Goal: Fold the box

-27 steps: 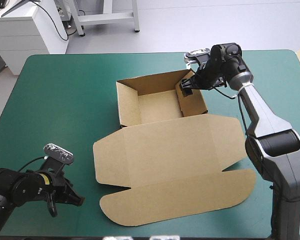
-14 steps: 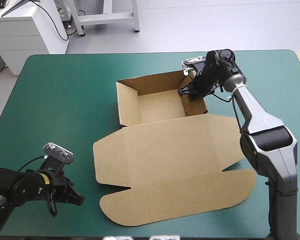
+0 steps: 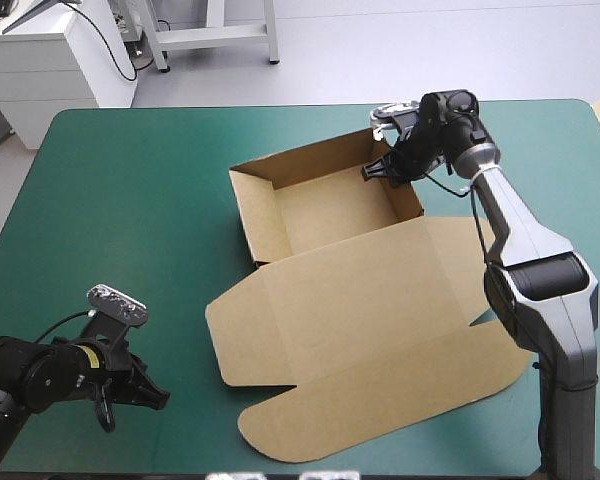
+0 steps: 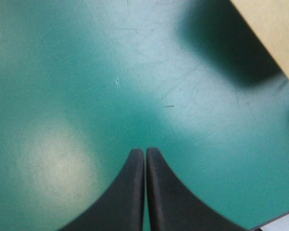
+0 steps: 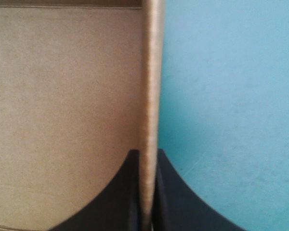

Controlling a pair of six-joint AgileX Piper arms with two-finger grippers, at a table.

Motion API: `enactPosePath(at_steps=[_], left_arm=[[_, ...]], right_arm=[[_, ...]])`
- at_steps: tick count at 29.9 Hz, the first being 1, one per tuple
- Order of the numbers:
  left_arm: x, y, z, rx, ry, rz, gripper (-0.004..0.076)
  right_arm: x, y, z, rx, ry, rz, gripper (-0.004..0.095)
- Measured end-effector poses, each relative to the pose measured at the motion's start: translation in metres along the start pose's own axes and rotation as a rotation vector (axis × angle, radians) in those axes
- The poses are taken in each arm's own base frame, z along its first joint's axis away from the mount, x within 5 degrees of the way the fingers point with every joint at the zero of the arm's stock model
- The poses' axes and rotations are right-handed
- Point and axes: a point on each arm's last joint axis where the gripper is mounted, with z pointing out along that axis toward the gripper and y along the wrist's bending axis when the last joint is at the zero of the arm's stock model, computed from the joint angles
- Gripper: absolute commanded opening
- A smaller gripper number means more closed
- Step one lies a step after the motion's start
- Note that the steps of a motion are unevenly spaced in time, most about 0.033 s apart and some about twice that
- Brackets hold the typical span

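The right pincer [image 5: 145,156] is all but closed on the box [image 3: 320,215]. Its two black fingers clamp the tray's right-hand wall [image 5: 151,72] from either side, with brown board within and the teal-green cover without. Seen from above, the grip sits about midway along that wall. The box lies about the middle of the desk [image 3: 130,200], somewhat askew to its edges. The tray stands with its walls raised on the far side, and the lid [image 3: 350,310] with its flaps lies flat toward the near edge.

The left pincer [image 4: 145,153] is closed on nothing, low over bare cover by the near-left corner, well apart from the box.

The step in hand looks to be dragging the box to the right by its right wall. The wrist view is too close to show whether its fold is fully tucked. The next move calls for keeping hold of the wall and drawing the whole box further to the right. The idle left arm could brace the opposite wall.
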Motion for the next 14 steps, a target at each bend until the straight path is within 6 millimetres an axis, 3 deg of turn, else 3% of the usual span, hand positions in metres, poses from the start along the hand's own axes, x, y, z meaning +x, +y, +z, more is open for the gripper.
enactPosePath(at_steps=[6,14], left_arm=[[0.000,0.000,0.000,-0.001,-0.003,-0.005,-0.0008],[0.000,0.000,0.000,-0.001,-0.003,-0.013,-0.0008]], right_arm=[[-0.003,-0.050,-0.039,0.071,-0.094,0.054,-0.0021],[0.033,-0.166,-0.088,0.247,-0.136,0.260,-0.0021]])
